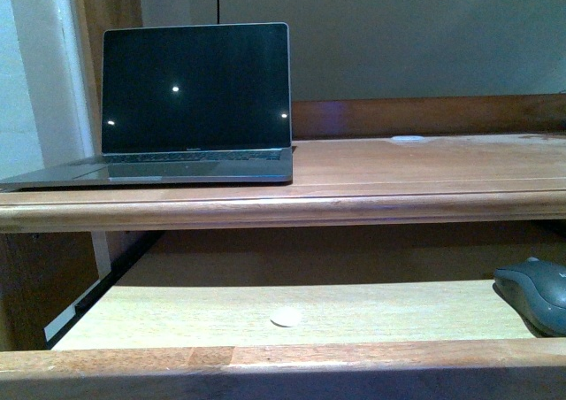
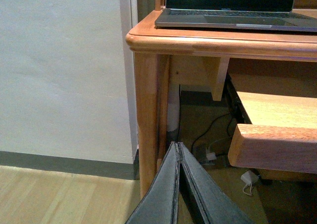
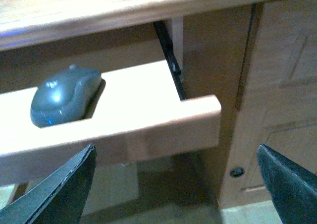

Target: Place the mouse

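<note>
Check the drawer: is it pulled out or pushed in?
Pulled out. The drawer front sits forward of the desk edge, mouse lying inside.

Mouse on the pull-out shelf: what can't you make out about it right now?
- Front view: the mouse is cut off by the right picture edge, so its full shape is unseen.
- Right wrist view: glare washes out the surface around it.
- Left wrist view: the mouse is not in view.
</note>
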